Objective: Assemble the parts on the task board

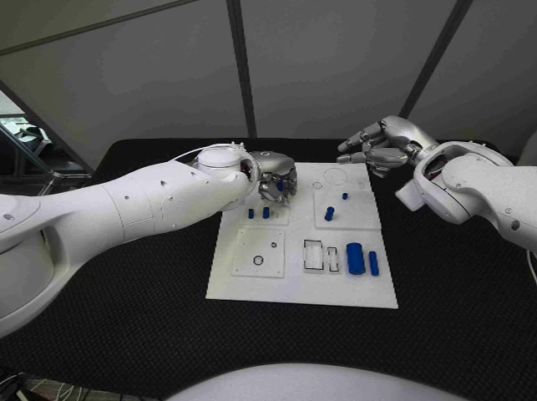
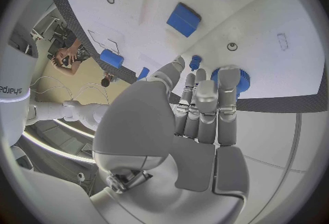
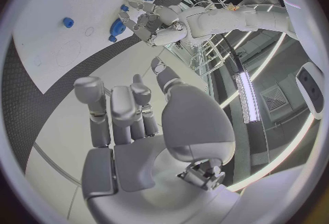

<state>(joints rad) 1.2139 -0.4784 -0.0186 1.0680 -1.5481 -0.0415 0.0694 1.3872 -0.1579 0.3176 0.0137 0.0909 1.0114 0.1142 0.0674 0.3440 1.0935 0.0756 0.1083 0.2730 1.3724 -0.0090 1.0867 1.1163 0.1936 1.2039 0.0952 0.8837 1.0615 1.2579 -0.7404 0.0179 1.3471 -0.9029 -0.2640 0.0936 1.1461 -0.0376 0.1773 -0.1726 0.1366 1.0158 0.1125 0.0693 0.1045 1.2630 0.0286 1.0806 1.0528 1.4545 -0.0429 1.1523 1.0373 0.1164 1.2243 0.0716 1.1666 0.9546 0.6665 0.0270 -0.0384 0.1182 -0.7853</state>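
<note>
While I watched the feeds, I logged the following.

Left robot hand: the left robot hand (image 1: 268, 182) hung over the far left corner of the task board (image 1: 250, 288). Its fingers (image 2: 205, 106) lay curled and side by side, pointing down at the board. A blue round part (image 2: 236, 78) sat right at the fingertips. I could not tell whether it was pinched or only touched.

Right robot hand: the right robot hand (image 1: 382, 144) hovered off the board's far right corner, fingers loosely curled and apart, holding nothing.

Parts near the left hand: two small blue pegs (image 1: 259, 213) stood just beside it, toward me.

Parts further out: two blue pegs (image 1: 330, 213) stood in the far right panel. A thick blue cylinder (image 1: 355, 258) and a thin blue bar (image 1: 373, 262) lay side by side on the near right of the board, next to two empty rectangular slots (image 1: 320, 256).

Worktop: the black worktop (image 1: 124, 334) carried the board in its middle.

Step in hand, as I judged it: seating or picking up the round part at the far left corner.

Next move, as I judged it: a firm pinch confirmed on the wrist feed, then a straight vertical press or lift, keeping clear of the two pegs.
</note>
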